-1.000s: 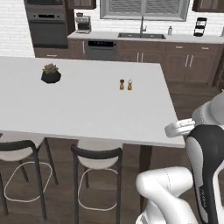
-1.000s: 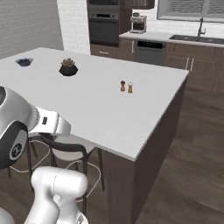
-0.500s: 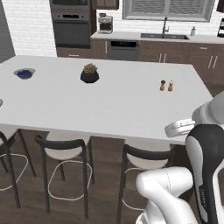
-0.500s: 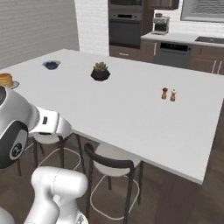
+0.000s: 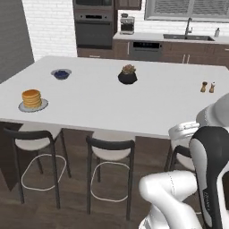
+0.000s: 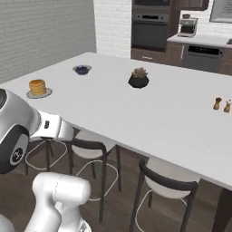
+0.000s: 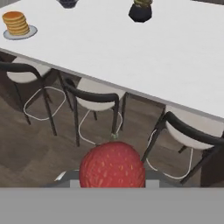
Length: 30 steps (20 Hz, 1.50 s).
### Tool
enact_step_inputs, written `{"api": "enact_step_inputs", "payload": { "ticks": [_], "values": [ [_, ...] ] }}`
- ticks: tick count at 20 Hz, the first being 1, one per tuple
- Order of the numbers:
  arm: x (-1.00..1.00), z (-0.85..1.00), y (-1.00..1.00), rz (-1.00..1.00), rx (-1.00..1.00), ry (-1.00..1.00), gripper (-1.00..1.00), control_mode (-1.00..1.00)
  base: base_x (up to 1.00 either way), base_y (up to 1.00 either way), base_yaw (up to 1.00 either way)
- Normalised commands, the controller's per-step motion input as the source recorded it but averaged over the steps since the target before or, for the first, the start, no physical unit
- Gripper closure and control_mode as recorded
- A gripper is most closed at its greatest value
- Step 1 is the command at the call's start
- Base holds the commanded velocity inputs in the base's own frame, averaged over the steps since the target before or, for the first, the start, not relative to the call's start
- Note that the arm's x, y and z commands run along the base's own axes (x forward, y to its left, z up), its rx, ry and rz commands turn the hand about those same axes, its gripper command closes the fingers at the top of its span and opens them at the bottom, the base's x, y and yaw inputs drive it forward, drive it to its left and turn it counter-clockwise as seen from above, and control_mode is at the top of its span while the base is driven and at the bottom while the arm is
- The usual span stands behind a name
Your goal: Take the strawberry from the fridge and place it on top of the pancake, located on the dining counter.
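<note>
The strawberry (image 7: 112, 164) fills the bottom middle of the hand view, red and speckled, with my gripper (image 7: 112, 177) shut on it; the fingertips are hidden behind the fruit. I hold it up, in front of the stools and above the height of the dining counter (image 5: 134, 105) (image 6: 136, 113) (image 7: 144, 48). The pancake (image 5: 31, 98) (image 6: 37, 86) (image 7: 15, 23) is a golden stack on a small grey plate (image 5: 39, 107) near the counter's left front corner, far left of the held fruit.
On the counter stand a bowl of dark berries (image 5: 61, 74) (image 6: 82, 70), a dark potted plant (image 5: 128, 75) (image 6: 138, 79) (image 7: 140, 10) and two small shakers (image 5: 207, 86) (image 6: 222, 104). Black stools (image 5: 109, 150) (image 6: 90, 145) (image 7: 94, 98) line the near side. Oven (image 5: 95, 27) and sink worktop (image 5: 188, 38) stand behind.
The whole scene has slid to the right in both base views as the base drove left along the counter. The pancake has come into view.
</note>
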Motion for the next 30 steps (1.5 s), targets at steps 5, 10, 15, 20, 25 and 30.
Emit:
{"api": "enact_step_inputs", "payload": {
  "ticks": [5,10,15,20,25,30],
  "values": [
    [0.0,0.0,0.0,0.0,0.0,0.0,1.0,1.0,-0.11,1.0,0.03],
    [0.0,0.0,0.0,0.0,0.0,0.0,1.0,1.0,0.0,1.0,0.0],
    [0.0,0.0,0.0,0.0,0.0,0.0,1.0,1.0,0.03,1.0,-0.04],
    [0.0,0.0,0.0,0.0,0.0,0.0,1.0,1.0,0.29,1.0,-0.12],
    [0.0,0.0,0.0,0.0,0.0,0.0,1.0,1.0,0.19,0.77,-0.29],
    [0.0,0.0,0.0,0.0,0.0,0.0,1.0,1.0,0.16,0.24,-0.3]
  ]
}}
